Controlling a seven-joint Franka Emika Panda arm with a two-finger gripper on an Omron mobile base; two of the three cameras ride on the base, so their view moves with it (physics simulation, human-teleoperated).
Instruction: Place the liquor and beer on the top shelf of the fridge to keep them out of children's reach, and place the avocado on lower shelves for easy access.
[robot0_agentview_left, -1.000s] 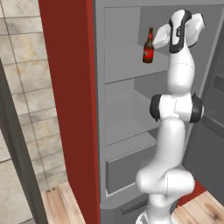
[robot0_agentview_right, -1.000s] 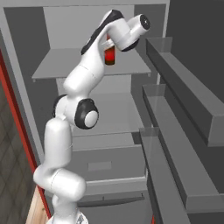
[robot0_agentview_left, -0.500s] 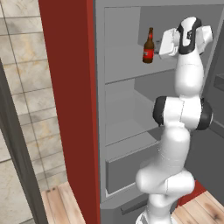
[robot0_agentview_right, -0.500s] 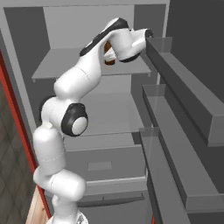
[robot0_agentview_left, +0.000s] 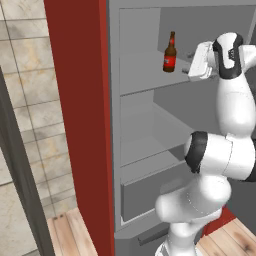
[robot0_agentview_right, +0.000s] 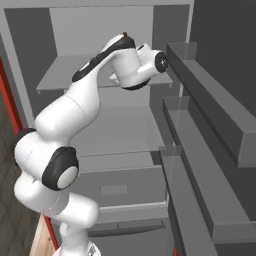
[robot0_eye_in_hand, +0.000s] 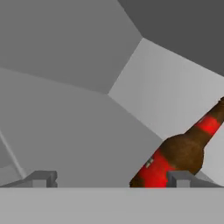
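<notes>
A simulated kitchen with pale tiled wall at the left and a strip of wooden floor low down frames the open fridge (robot0_agentview_left: 80, 125), its dark-red outer side nearest the left base camera and its plain grey interior beyond. Nearest the base, at the bottom of the cabinet, sits the boxy grey drawer front (robot0_agentview_left: 145, 197); above it lie the lower shelves (robot0_agentview_left: 150, 162), thin light-grey slabs running the width of the cabinet. On the right base view the open door's grey bins (robot0_agentview_right: 210, 150) step up along the right side. The white arm rises in front of these shelves and bends toward the upper part of the cabinet. Its gripper (robot0_agentview_left: 195, 62) sits at the level of the top shelf (robot0_agentview_left: 145, 80), near that shelf's front edge, jaws spread wide and holding nothing. In the hand view the two grey fingertips (robot0_eye_in_hand: 41, 178) stand far apart, and the beer (robot0_agentview_left: 170, 52) shows beside the right one, free of both. The beer stands upright on the top shelf, just beyond the gripper and toward the shelf's back edge, its red label facing outward.
</notes>
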